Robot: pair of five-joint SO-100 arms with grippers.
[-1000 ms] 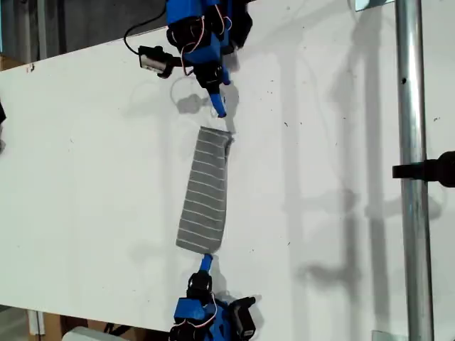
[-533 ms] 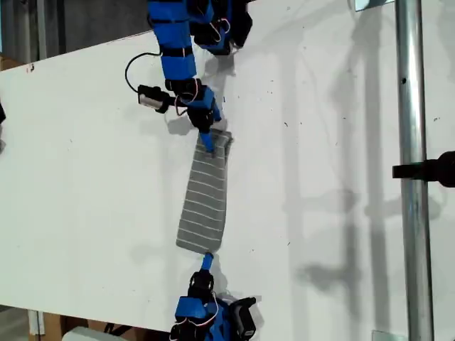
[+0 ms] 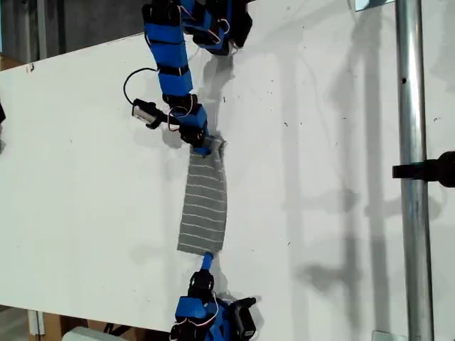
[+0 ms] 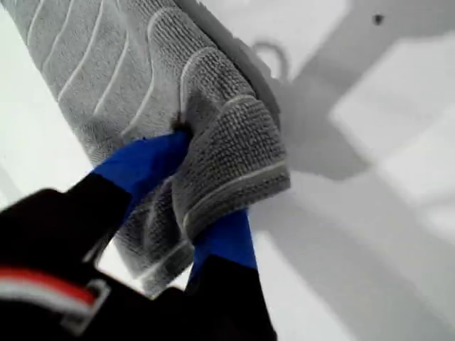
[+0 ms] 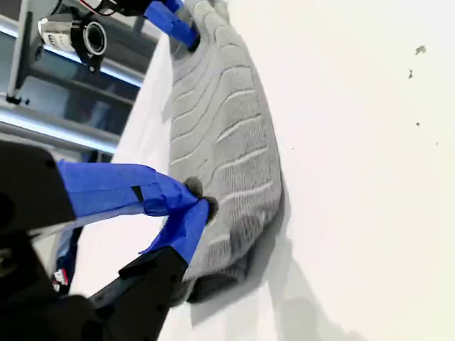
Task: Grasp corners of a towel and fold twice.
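White desk (image 3: 341, 177); first wrist view shows my first end effector (image 4: 206, 192) pinching towel (image 3: 203, 204) corner; second end effector (image 5: 199, 202) clamps striped, folded strip's other end.

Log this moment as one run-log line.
towel: folded strip, flat on table | my first gripper: shut on far end | my second gripper: shut on near end | second fold not done

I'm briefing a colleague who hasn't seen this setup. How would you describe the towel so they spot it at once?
Start with the big white table in the exterior view. Near its middle, between the two blue arms, lies the towel, folded into a long narrow strip. It is the only cloth there: grey with thin white stripes, pinched at each end by my first gripper and my second gripper.
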